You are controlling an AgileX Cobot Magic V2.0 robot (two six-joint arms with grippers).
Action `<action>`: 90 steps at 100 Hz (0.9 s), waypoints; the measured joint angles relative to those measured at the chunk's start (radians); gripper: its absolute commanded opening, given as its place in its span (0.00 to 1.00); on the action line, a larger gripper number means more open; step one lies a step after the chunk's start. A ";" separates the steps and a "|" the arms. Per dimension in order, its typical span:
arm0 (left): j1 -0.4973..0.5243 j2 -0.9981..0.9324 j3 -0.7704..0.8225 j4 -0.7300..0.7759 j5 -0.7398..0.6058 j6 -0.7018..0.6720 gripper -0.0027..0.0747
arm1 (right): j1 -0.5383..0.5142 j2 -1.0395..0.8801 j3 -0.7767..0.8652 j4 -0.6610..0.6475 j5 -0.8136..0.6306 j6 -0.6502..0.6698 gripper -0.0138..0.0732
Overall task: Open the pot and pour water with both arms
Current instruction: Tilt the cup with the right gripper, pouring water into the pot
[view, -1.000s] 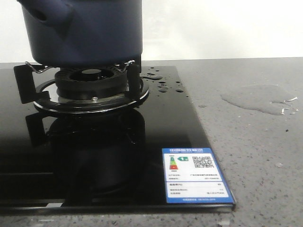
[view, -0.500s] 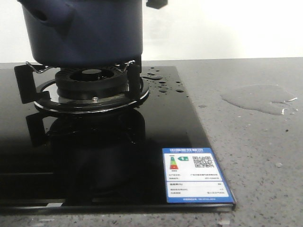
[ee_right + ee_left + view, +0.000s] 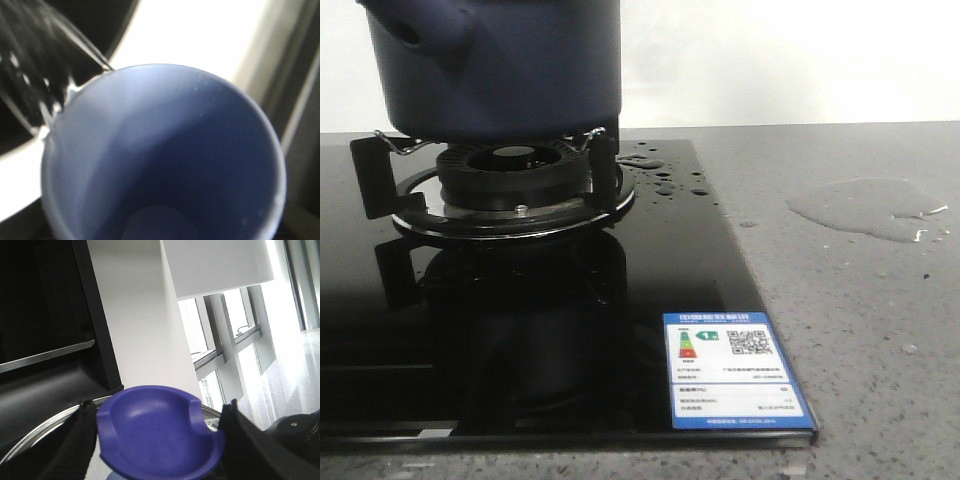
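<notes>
The dark navy pot (image 3: 500, 65) stands on the gas burner (image 3: 510, 175); its top is cut off by the front view's edge. Neither gripper shows in that view. In the left wrist view my left gripper (image 3: 159, 442) is shut on a purple-blue lid knob (image 3: 160, 435), with a black finger (image 3: 75, 440) on each side. The lid's metal rim (image 3: 45, 427) shows behind it, held up in the air. In the right wrist view a light blue cup (image 3: 165, 160) fills the frame, seen from above, and hides my right gripper's fingers. Water lies as drops (image 3: 660, 180) and as a puddle (image 3: 865, 205).
The burner sits on a black glass stove top (image 3: 650, 270) with an energy label sticker (image 3: 732, 370) at its front right corner. A grey speckled counter (image 3: 860, 330) lies to the right. Clear water streams over the cup's rim.
Half a second ago a small dark object showed at the top edge, right of the pot. It is out of view now. The pot has not moved.
</notes>
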State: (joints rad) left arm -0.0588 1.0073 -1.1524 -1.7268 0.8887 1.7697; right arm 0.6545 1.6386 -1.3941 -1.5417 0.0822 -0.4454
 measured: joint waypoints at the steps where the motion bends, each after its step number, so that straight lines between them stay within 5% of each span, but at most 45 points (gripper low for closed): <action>1: 0.000 0.000 0.000 0.000 0.000 0.000 0.40 | 0.000 0.000 -0.003 -0.005 0.000 0.000 0.35; 43: 0.000 0.000 0.000 0.011 0.000 0.000 0.40 | 0.000 0.022 -0.094 -0.043 -0.008 0.011 0.35; 69: 0.000 0.000 0.000 0.014 0.000 0.000 0.40 | 0.002 0.025 -0.095 0.314 0.024 0.331 0.35; 90: 0.000 0.000 0.000 0.014 0.000 0.000 0.40 | 0.009 0.025 -0.095 0.501 0.253 0.564 0.36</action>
State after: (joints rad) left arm -0.0588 1.0073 -1.1524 -1.7125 0.8887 1.7697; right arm 0.6633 1.6639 -1.4889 -1.0404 0.3352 0.1182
